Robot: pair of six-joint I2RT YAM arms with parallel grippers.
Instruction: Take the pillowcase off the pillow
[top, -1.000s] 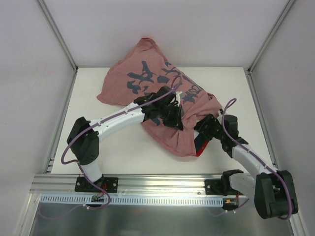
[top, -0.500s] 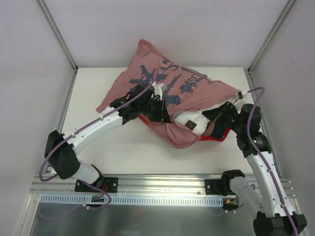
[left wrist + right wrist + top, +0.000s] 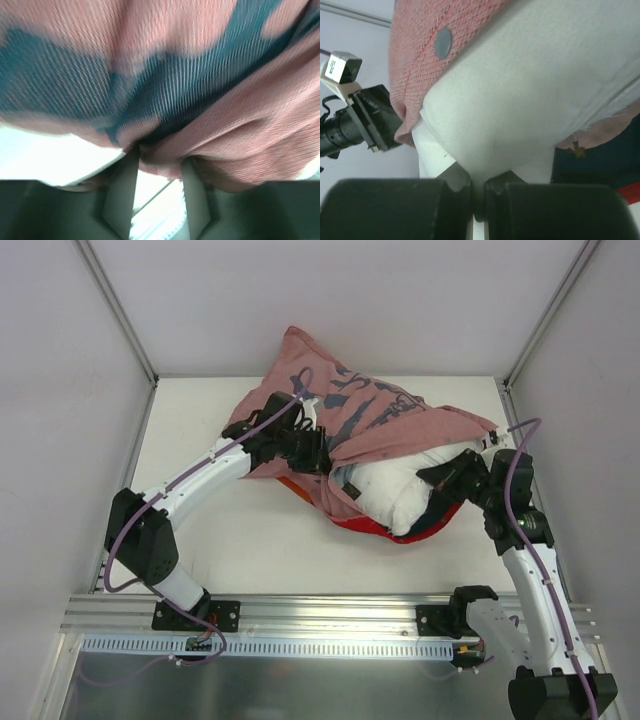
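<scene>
The pillowcase lies inside out at the table's back middle, faded pink with dark blue characters, red showing at its lower rim. The white pillow bulges out of its open right end. My left gripper is partly open around a fold of the pillowcase, which bunches between its fingers in the left wrist view. My right gripper is shut on a pinch of the pillow in the right wrist view, with the pillowcase's pink edge and a grey snap button above it.
The white table is walled by metal frame posts at the left and right. An aluminium rail runs along the near edge. The left arm shows at the left of the right wrist view.
The left gripper has pulled the pillowcase up and back to the left. The right gripper has swung to the right with the pillow, and more white pillow now shows outside the opening.
</scene>
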